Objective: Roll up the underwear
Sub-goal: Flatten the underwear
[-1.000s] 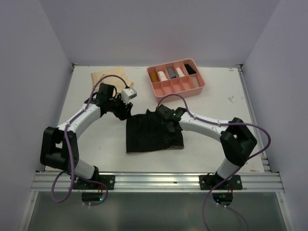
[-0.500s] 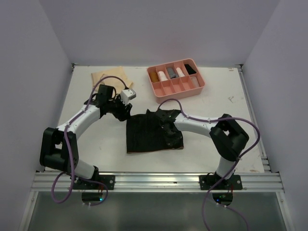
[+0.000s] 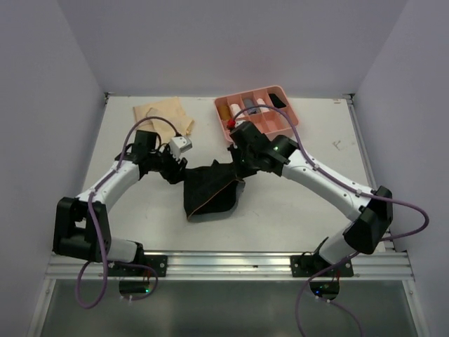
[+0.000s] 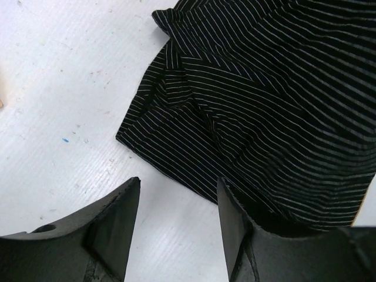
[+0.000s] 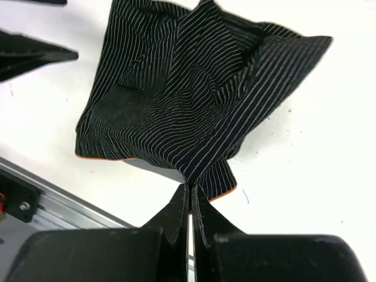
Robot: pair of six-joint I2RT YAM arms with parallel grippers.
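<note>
Black pinstriped underwear (image 3: 210, 195) bunched at the middle of the white table (image 3: 140, 210), one edge pulled up off the surface. Pinched at that edge by the right gripper (image 5: 189, 191), jaws clamped tight on the cloth. Left gripper (image 4: 179, 194) low at the garment's left edge, jaws parted, gripping nothing. Pale tan underwear (image 3: 165, 116) flat at far left. Pink divided tray (image 3: 263, 137) near the far edge.

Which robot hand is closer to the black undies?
Right. The right end effector pinches an edge of the black underwear; the left end effector is open beside it, not gripping.
</note>
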